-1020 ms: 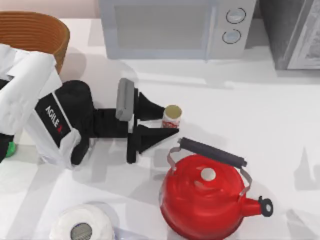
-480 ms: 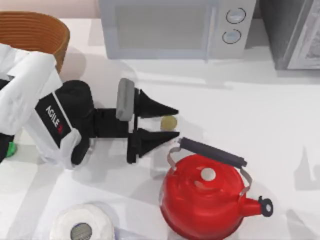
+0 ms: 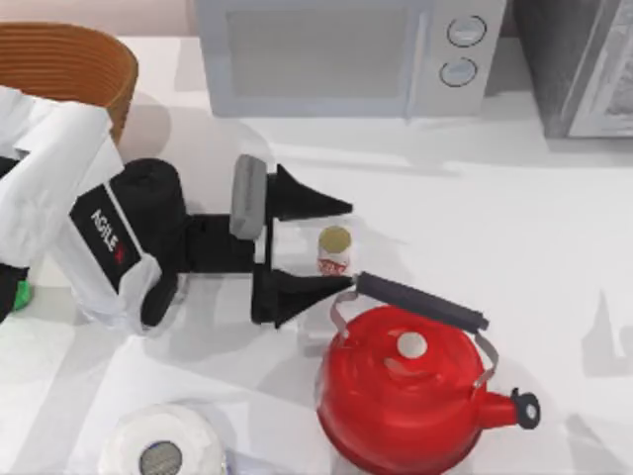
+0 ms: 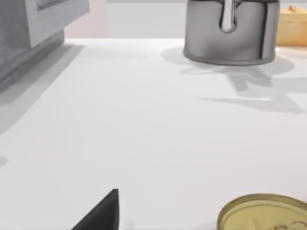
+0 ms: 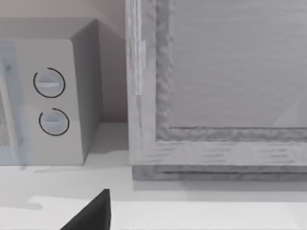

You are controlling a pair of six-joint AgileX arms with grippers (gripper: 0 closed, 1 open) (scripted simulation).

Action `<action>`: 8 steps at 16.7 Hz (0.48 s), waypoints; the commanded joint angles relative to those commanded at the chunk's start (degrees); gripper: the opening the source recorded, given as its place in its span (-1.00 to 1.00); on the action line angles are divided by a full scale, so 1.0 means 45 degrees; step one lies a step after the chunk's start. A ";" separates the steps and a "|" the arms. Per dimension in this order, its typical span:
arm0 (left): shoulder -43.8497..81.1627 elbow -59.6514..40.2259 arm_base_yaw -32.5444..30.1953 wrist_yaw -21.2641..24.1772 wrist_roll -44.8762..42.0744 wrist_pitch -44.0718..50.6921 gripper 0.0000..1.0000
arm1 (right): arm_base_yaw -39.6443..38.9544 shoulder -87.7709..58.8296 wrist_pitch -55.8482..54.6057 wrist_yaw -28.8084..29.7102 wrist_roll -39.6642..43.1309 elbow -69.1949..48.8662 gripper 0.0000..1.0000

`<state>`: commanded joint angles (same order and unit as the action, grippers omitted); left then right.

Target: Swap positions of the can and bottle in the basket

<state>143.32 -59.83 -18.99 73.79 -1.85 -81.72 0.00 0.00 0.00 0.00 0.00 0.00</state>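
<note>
The left gripper's (image 3: 341, 245) fingers have spread wider than half a second ago, and the can (image 3: 334, 249) now stands free between them on the table, touching neither. It sits upright, long axis vertical, dull gold top (image 4: 263, 212) facing up, just beside the red kettle's (image 3: 407, 396) handle. The wicker basket (image 3: 69, 69) waits at the table's far left corner; a sliver of the green bottle (image 3: 20, 295) peeks out at the left edge. The swap looks barely begun: neither item sits in the basket. The right gripper's fingertip (image 5: 91, 213) is parked facing the microwave (image 5: 45, 96); whether it is open cannot be told.
</note>
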 joint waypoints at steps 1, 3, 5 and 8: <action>0.0000 0.0000 0.0000 0.0000 0.0000 0.0000 1.00 | 0.0000 0.0000 0.0000 0.0000 0.0000 0.0000 1.00; -0.0001 0.0005 0.0043 -0.0002 0.0000 0.0002 1.00 | 0.0000 0.0000 0.0000 0.0000 0.0000 0.0000 1.00; -0.0128 0.0050 0.0074 -0.0084 -0.0010 0.0071 1.00 | 0.0000 0.0000 0.0000 0.0000 0.0000 0.0000 1.00; -0.1314 0.0506 0.0291 -0.0787 -0.0071 0.0729 1.00 | 0.0000 0.0000 0.0000 0.0000 0.0000 0.0000 1.00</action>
<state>137.41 -57.55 -17.68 70.25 -2.17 -78.44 0.00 0.00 0.00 0.00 0.00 0.00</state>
